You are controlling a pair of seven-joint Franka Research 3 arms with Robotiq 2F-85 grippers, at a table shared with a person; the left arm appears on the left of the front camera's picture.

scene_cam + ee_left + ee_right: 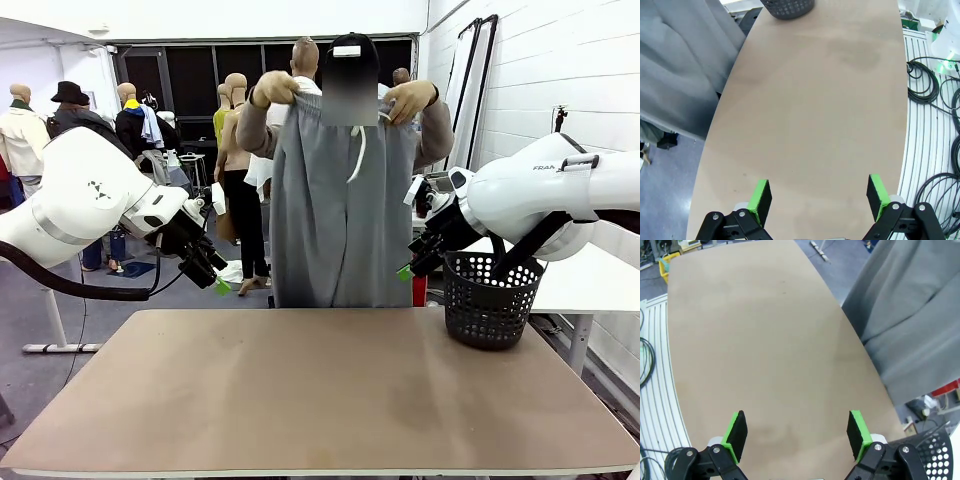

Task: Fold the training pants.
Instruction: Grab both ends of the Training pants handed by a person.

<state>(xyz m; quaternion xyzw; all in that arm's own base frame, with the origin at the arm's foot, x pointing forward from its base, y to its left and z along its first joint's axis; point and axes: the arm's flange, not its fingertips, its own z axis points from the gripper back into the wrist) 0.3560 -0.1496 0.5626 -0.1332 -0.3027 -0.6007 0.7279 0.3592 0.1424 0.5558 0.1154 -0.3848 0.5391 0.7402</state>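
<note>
Your left claw (218, 283) hangs spread and empty over the brown tabletop (320, 400). Past its far edge, between both claws, the light grey jersey training pants (340, 220) hang lengthwise down from a person's raised hands (275, 88) — off the tabletop. Your right claw (407, 268), equally wide and empty, looks about as near.

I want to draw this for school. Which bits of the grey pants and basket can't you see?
Training pants: front view, leg ends hidden behind the table's far edge.
Pants again: both wrist views, top cut off by picture edges.
Basket: front view, rim partly behind the right arm; left wrist view, cut by the top edge.
</note>
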